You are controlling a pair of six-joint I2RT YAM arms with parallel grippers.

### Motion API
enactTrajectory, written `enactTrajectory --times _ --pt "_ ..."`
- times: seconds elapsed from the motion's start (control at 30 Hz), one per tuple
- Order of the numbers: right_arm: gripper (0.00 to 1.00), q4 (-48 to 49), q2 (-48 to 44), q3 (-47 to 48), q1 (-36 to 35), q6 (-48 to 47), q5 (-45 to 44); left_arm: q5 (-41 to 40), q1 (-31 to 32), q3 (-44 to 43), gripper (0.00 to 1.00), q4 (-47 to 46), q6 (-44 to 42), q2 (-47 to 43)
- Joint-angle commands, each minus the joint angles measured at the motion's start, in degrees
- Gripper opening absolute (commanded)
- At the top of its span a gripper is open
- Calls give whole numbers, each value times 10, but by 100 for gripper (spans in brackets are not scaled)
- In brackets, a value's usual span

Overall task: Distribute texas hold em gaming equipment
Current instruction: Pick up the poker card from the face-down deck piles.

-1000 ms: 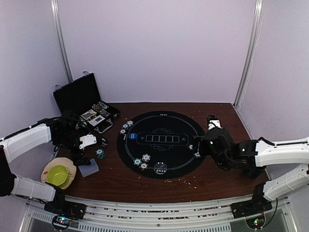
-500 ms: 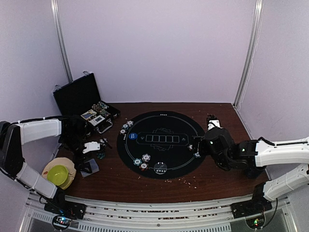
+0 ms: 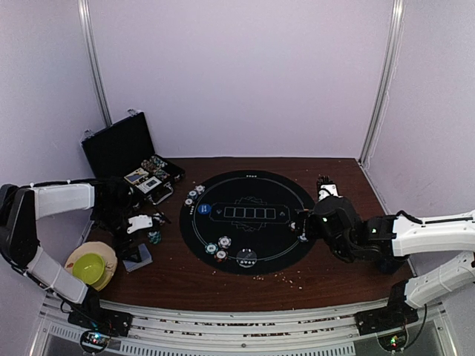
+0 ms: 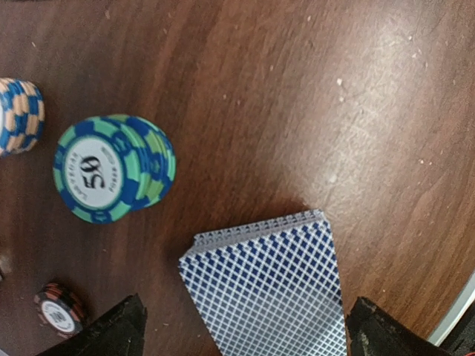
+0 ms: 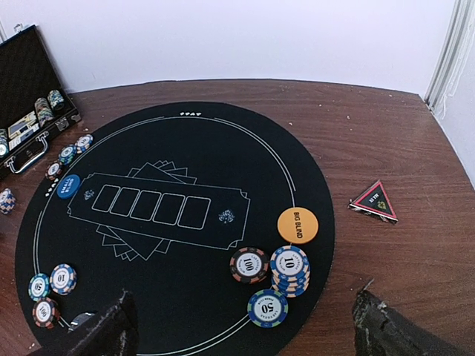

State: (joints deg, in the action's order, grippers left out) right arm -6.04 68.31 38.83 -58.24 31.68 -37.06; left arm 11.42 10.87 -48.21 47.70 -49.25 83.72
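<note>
Chips point(image 3: 194, 197) line the left rim of a round black mat point(image 3: 249, 194) at the middle of the table point(image 3: 185, 285) in the top view. An open black case point(image 3: 119, 144) stands at the far-left corner, a yellow-green bowl point(image 3: 89, 267) near the near-left corner. The left arm point(image 3: 63, 199) reaches over a deck of cards point(image 3: 137, 257) by the left edge; the right arm point(image 3: 430, 233) ends at the mat's right rim.

In the left wrist view the left fingers point(image 4: 111, 334) are spread wide and empty, 1 on either side of the deck, which lies flat on bare wood. Just beside it stands a green 50 stack point(image 4: 111, 178); an orange-and-blue stack point(image 4: 18, 115) and a dark red chip point(image 4: 59, 313) lie near.

In the right wrist view the right fingers point(image 5: 104, 334) are likewise spread and empty. Ahead of them, at the mat's right rim, cluster an orange BIG BLIND disc point(image 5: 297, 225), a black 100 chip point(image 5: 249, 265), a blue 10 stack point(image 5: 290, 268) and a green 50 chip point(image 5: 267, 307). A red-edged triangular marker point(image 5: 373, 200) lies off the mat toward the right edge.
</note>
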Motion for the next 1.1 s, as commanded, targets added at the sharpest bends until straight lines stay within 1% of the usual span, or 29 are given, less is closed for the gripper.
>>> enactTrajectory --times 0.0,0.27,0.5,0.63,0.83,1.07 --pt "100 6 3 -7 -4 -2 -3 -6 -12 11 98 -16 9 14" --pt "100 7 7 -5 -5 -3 -4 2 -13 8 98 -1 5 17" --pt "100 7 7 -5 -6 -3 -6 22 -14 -19 98 18 11 15" --pt "100 6 7 -5 -6 -3 -5 28 -14 -11 98 24 13 20" --pt "100 7 6 -5 -7 -3 -5 11 -14 1 98 1 32 24" --pt "100 8 6 -6 -7 -4 -5 1 -14 5 98 1 44 25"
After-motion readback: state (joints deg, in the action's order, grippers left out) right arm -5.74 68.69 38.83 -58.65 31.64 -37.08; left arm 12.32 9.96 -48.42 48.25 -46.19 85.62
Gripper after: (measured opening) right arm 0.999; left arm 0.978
